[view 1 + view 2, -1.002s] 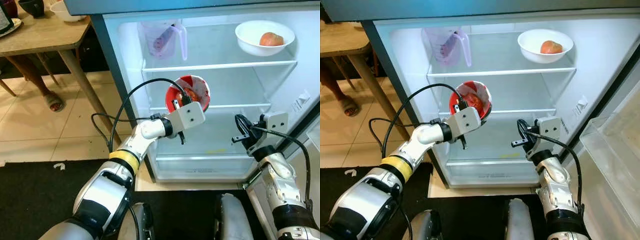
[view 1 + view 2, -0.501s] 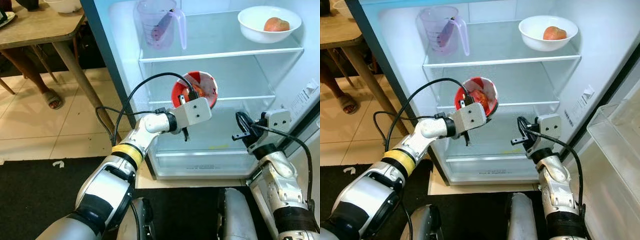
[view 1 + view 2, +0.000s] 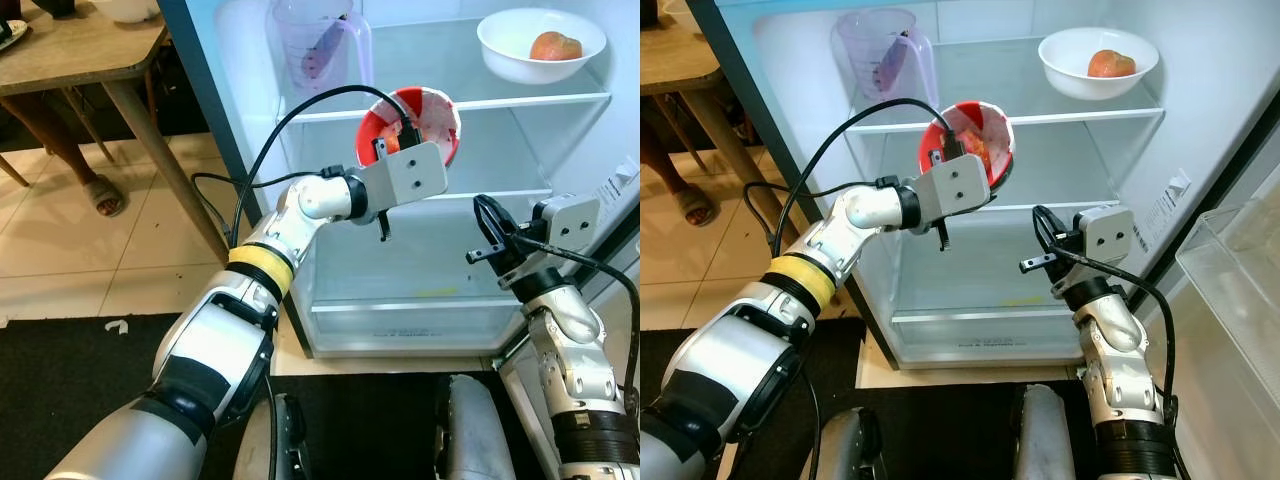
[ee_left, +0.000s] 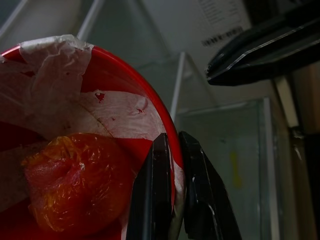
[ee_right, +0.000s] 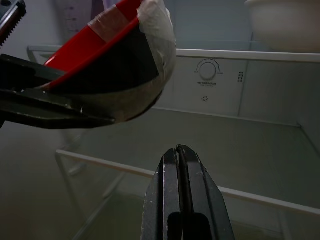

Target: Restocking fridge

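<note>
So I've got the fridge (image 3: 250,150) open, and my left gripper (image 4: 172,200) has its fingers pinched on the rim of the red bowl (image 3: 412,122), holding it up by the top shelf's edge. Right gripper (image 5: 182,170) hangs lower, fingers closed on nothing.

No legible text. Sticker (image 3: 1167,198) on fridge's right inner wall: print too small to read. Control dial (image 5: 206,70) on back wall has markings, also unreadable.
</note>
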Tool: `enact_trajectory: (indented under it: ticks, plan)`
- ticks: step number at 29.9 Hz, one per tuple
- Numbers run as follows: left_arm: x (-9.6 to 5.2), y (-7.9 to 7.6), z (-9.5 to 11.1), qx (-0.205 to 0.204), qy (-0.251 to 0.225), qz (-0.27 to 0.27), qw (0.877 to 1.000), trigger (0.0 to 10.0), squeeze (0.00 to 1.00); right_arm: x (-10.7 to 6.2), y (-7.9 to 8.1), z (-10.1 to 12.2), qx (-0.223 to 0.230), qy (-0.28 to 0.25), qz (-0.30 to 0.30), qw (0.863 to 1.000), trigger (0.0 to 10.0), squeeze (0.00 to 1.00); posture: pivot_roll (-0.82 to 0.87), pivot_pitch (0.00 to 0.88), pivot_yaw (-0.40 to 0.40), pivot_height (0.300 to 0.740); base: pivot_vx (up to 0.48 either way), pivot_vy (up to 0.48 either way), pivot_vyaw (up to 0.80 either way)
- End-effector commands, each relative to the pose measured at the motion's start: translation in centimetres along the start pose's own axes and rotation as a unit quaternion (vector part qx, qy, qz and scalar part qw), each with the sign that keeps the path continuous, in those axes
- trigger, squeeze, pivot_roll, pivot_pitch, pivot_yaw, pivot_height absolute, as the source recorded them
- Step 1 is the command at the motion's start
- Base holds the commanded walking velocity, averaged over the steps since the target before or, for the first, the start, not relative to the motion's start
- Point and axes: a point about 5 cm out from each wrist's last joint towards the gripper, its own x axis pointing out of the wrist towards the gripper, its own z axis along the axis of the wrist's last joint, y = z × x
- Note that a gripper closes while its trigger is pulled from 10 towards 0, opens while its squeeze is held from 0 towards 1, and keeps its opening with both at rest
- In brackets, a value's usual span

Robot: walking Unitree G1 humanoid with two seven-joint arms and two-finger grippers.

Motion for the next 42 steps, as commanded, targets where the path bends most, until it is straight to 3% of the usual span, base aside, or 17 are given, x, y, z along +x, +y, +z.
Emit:
enact_trajectory:
  ticks: [1,8,18,27,35,42]
  plan:
    - [-0.5,1.2,1.1,0.028,-0.005,-0.001,1.000,10.0,0.00,-0.3,0.3,-0.2,0.005,0.009,0.009,1.000,10.0,0.00,-0.09,0.244,0.109,0.555,0.000,0.000,0.00]
    - [-1.2,3.0,1.1,0.057,0.031,0.016,0.998,10.0,0.00,-0.3,0.3,0.2,-0.008,0.011,0.015,1.000,10.0,0.00,-0.08,0.246,0.110,0.555,0.000,0.000,0.00]
    - [-1.4,4.3,1.2,0.060,0.056,0.043,0.996,10.0,0.00,-0.4,0.0,0.6,-0.021,0.006,0.003,1.000,10.0,0.00,-0.08,0.268,0.121,0.555,0.000,0.000,0.00]
    - [-1.2,6.2,2.7,0.069,0.071,0.074,0.992,10.0,0.00,-0.6,-0.2,2.6,-0.033,-0.021,-0.006,0.999,10.0,0.00,-0.11,0.309,0.135,0.555,0.000,0.000,0.00]
    - [-1.7,8.2,4.5,0.066,0.053,0.121,0.989,10.0,0.00,-0.6,0.2,3.0,-0.033,-0.024,-0.002,0.999,10.0,0.00,-0.11,0.319,0.137,0.555,0.000,0.000,0.00]
    - [-1.7,8.6,5.9,0.054,0.011,0.110,0.992,10.0,0.00,-0.6,0.3,3.1,-0.032,-0.022,-0.001,0.999,10.0,0.00,-0.11,0.316,0.135,0.555,0.000,0.000,0.00]
